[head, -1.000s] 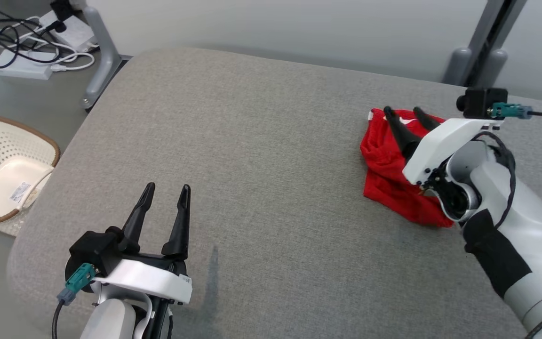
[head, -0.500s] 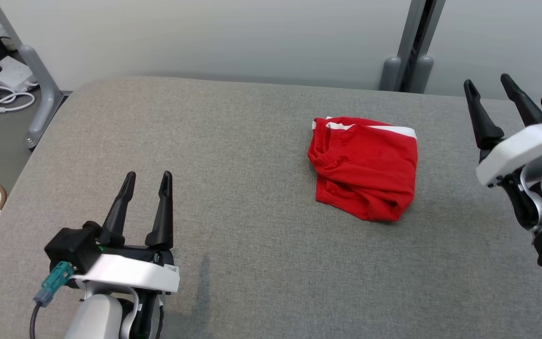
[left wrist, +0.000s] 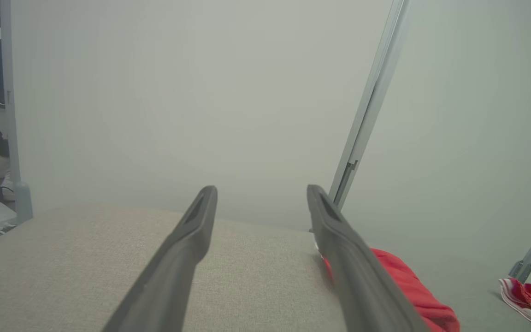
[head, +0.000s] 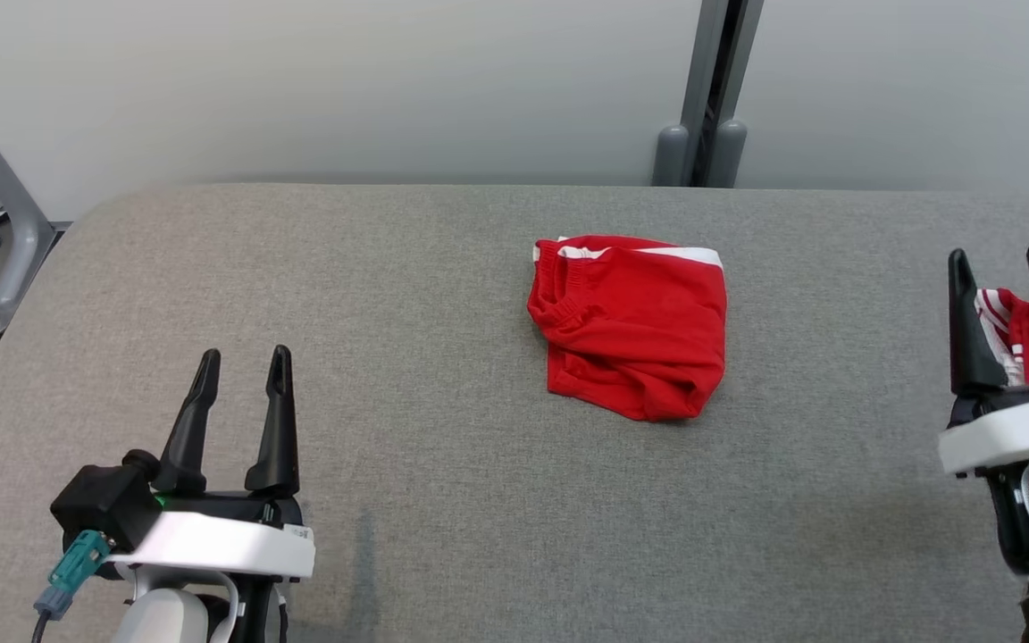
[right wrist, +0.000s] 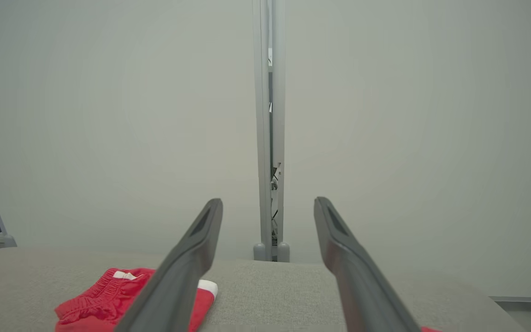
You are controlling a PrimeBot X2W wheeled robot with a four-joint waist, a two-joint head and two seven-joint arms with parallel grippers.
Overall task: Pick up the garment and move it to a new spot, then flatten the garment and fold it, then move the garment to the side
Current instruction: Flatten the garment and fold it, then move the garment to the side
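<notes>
With left tool (head: 244, 353) and right tool (head: 997, 254) both open and empty, well to either side of the grey post (head: 711, 89), and red garment (head: 635, 326) bunched on worktop (head: 389, 295) just in front of that post, best pinch waistband (head: 565, 284) ends, one per tool, then pull apart low and evenly.

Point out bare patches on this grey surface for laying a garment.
Widest free patch: grey surface between the left gripper and the red garment. A strip lies between that garment and the right gripper. Crowded: right edge, where a striped red cloth lies.
</notes>
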